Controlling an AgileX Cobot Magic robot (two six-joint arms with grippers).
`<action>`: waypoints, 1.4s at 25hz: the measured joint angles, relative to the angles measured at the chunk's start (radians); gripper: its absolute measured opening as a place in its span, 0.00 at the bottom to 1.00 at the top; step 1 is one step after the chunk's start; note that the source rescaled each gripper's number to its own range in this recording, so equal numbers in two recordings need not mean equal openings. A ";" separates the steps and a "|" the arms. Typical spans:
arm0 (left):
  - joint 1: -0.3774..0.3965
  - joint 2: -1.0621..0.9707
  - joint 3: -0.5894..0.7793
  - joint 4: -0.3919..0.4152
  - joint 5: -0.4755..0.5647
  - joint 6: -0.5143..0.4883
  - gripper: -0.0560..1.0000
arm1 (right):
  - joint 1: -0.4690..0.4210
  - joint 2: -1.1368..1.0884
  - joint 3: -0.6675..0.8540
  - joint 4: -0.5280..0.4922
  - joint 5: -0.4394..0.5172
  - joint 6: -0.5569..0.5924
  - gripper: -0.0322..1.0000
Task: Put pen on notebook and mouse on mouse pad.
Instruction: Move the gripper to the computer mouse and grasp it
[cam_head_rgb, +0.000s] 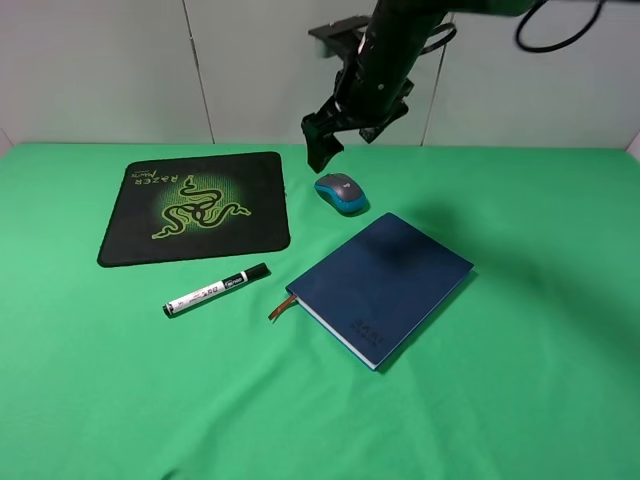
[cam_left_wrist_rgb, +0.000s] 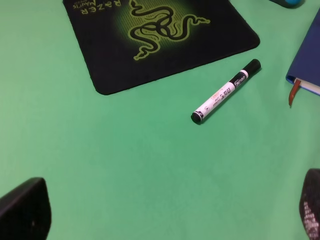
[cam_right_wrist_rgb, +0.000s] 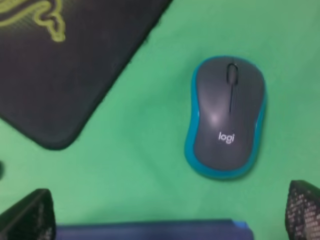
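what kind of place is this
Probably a robot lab bench staged as a desk: a green cloth-covered table, a plain white panelled wall, and a black robot arm hanging over a grey and teal computer mouse.

The green worktop (cam_head_rgb: 520, 380) holds four items. There is one mouse pad (cam_head_rgb: 195, 207), one marker pen (cam_head_rgb: 216, 289), one computer mouse (cam_head_rgb: 341, 193) and one notebook (cam_head_rgb: 382, 285).

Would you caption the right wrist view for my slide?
Open right gripper above grey-and-teal Logi mouse, beside the black mouse pad.
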 joint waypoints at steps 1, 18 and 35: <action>0.000 0.000 0.000 0.000 0.000 0.000 1.00 | 0.000 0.029 -0.032 -0.003 0.003 0.008 1.00; 0.000 0.000 0.000 0.000 0.000 0.000 1.00 | -0.066 0.312 -0.264 -0.027 -0.008 0.039 1.00; 0.000 0.000 0.000 0.000 0.000 0.000 1.00 | -0.096 0.351 -0.264 0.002 -0.027 0.031 1.00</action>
